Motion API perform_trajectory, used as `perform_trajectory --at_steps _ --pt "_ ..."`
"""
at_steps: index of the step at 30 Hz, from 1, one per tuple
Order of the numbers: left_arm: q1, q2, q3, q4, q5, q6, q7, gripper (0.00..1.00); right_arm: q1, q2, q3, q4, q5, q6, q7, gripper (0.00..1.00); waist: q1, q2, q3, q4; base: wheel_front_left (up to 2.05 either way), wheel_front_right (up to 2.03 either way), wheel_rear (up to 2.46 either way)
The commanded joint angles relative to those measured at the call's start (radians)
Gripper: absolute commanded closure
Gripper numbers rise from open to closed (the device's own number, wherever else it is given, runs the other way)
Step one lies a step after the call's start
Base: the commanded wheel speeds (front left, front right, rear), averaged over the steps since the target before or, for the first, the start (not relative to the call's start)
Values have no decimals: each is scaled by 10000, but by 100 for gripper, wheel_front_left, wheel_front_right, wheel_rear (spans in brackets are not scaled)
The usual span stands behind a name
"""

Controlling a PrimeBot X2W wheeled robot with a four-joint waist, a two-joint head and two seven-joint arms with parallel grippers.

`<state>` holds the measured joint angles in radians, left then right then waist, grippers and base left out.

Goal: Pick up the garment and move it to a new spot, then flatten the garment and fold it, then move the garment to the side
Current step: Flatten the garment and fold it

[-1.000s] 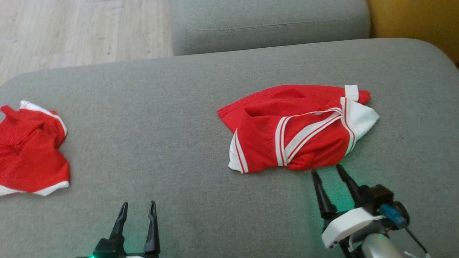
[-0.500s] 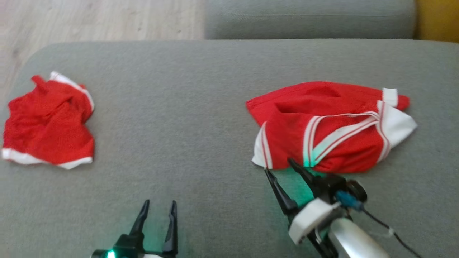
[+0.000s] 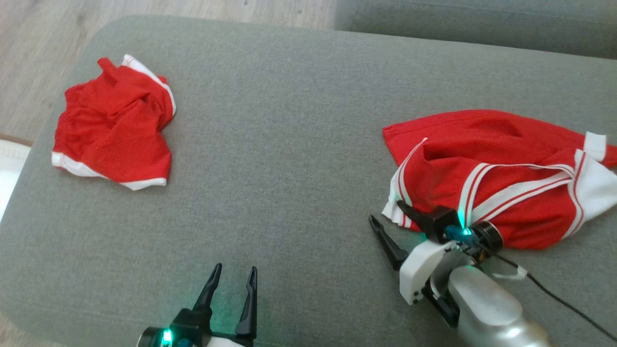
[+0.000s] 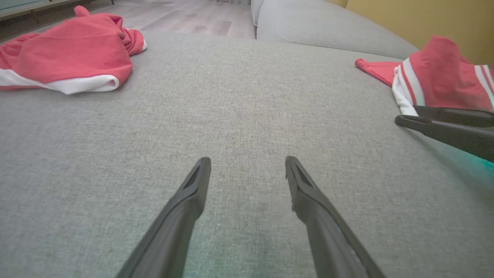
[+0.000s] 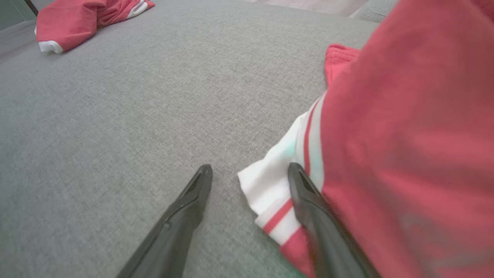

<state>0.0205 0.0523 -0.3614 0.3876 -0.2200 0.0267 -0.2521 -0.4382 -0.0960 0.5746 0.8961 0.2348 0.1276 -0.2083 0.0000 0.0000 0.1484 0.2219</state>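
Right jaws stand spread, straddling the garment (image 5: 405,135) at its white corner.

Looked steeply down from the head onto the grey cushion (image 3: 289,168). Skimmed it low and close from both wrists, sharing the striped garment (image 3: 506,159) at three o'clock.
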Motion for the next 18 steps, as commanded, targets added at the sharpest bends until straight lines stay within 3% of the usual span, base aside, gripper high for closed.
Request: perform_trajectory --at_steps 1,4,5,6,7,13,18 --pt "-353 -20 214 -185 -45 48 -97 0 -102 115 209 218 6 31 96 0 0 0 98 80 0 0 0" --pt "-368 -20 209 -181 -78 86 -97 0 -141 154 253 578 111 31 37 0 0 0 162 83 0 0 0" --pt "-373 -20 207 -177 -91 95 -97 0 -167 162 244 692 160 31 27 21 0 0 177 72 0 0 0" --pt "-383 -20 201 -170 -98 103 -97 0 -199 169 237 817 185 31 44 69 0 0 190 58 0 0 0" --pt "-400 -20 187 -163 -107 109 -97 0 -236 177 213 925 214 31 47 100 0 0 204 38 0 0 0" --pt "-523 -20 88 -176 -200 134 -97 0 -632 154 -174 959 380 31 -337 100 0 0 187 -53 0 0 0" --pt "-538 -20 -93 -156 -214 33 -97 0 -1631 -320 -549 -722 527 31 -523 100 0 0 -32 121 0 0 0"
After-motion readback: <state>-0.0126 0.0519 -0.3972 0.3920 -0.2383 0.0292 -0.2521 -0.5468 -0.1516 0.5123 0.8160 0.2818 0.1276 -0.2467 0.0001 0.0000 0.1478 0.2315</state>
